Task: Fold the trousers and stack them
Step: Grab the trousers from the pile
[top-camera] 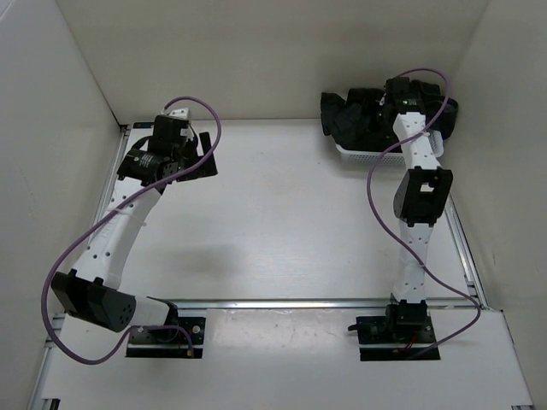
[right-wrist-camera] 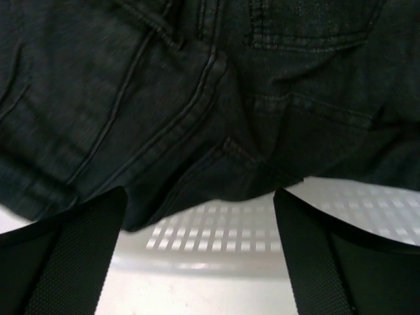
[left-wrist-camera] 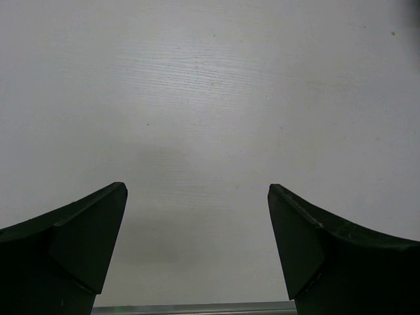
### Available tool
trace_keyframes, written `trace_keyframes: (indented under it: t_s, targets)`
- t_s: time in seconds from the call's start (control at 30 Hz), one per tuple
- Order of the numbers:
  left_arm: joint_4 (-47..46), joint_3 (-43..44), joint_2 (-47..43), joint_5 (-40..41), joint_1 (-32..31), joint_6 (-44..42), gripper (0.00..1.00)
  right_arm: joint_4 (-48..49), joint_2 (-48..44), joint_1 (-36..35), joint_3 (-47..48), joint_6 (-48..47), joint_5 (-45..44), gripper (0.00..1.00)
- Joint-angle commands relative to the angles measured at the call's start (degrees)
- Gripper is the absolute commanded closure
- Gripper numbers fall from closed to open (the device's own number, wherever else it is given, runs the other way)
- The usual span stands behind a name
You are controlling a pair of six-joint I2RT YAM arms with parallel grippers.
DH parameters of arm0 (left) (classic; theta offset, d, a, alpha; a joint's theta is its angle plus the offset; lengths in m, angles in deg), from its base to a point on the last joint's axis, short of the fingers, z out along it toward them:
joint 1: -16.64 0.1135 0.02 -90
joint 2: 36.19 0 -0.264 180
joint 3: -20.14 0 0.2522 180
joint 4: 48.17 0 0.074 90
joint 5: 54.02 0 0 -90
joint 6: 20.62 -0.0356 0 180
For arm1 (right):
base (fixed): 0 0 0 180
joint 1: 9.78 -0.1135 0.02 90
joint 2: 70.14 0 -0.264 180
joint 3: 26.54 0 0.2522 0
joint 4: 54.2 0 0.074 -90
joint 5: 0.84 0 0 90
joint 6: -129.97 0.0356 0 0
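Note:
The black trousers (top-camera: 352, 116) lie bunched in a white mesh basket (top-camera: 369, 156) at the back right of the table. In the right wrist view the dark cloth (right-wrist-camera: 197, 92) with seams and a pocket hangs over the basket's mesh wall (right-wrist-camera: 223, 236). My right gripper (right-wrist-camera: 197, 216) is open, hovering just above the basket's near wall, close to the cloth, holding nothing; in the top view it (top-camera: 398, 96) is over the basket. My left gripper (top-camera: 190, 154) is open and empty at the back left; in the left wrist view it (left-wrist-camera: 197, 203) has only bare tabletop beneath it.
White walls enclose the table on the left, back and right. A metal rail (top-camera: 291, 301) runs across the near edge by the arm bases. Purple cables loop from both arms.

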Motion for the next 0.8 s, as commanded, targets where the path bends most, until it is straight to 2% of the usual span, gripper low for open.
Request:
trace_keyframes:
  t_s: [0.0, 0.2, 0.27, 0.33, 0.37, 0.47, 0.5, 0.53, 0.6, 0.77]
  targets:
    - [0.6, 0.0, -0.1, 0.3, -0.3, 0.4, 0.00, 2.2, 1.1, -0.2, 4.8, 0.4, 2.6, 0.07]
    - [0.6, 0.6, 2.3, 1.0, -0.8, 0.4, 0.00, 5.3, 7.1, -0.2, 11.5, 0.9, 4.4, 0.25]
    - [0.6, 1.2, 2.9, 1.0, -0.8, 0.4, 0.00, 6.6, 8.5, -0.2, 12.1, 1.4, 6.9, 0.43]
    - [1.7, 1.7, 2.9, 2.5, -1.3, 0.4, 0.00, 7.1, 8.5, -0.2, 12.1, 2.2, 8.0, 0.52]
    - [1.7, 1.7, 2.9, 2.5, -1.3, 0.4, 0.00, 8.4, 8.5, 0.3, 12.1, 2.9, 9.1, 0.63]
    - [1.7, 2.3, 1.4, 2.5, -1.3, 0.9, 0.00, 8.4, 7.9, 0.3, 12.7, 3.5, 10.2, 0.77]
    - [1.7, 2.9, 0.8, 2.5, -1.3, 0.9, 0.00, 8.4, 7.3, 0.3, 12.1, 4.1, 10.2, 0.72]
    - [1.7, 2.9, 0.8, 2.5, -1.3, 0.9, 0.00, 8.4, 6.5, 0.3, 11.1, 4.1, 8.3, 0.52]
    - [2.2, 2.9, 0.8, 2.5, -1.3, 0.9, 0.00, 8.4, 5.2, 0.3, 8.2, 4.1, 6.9, 0.00]
    - [2.2, 2.9, 0.8, 1.9, -1.8, 1.5, 0.00, 7.2, 5.8, 0.3, 7.6, 3.6, 2.2, 0.00]
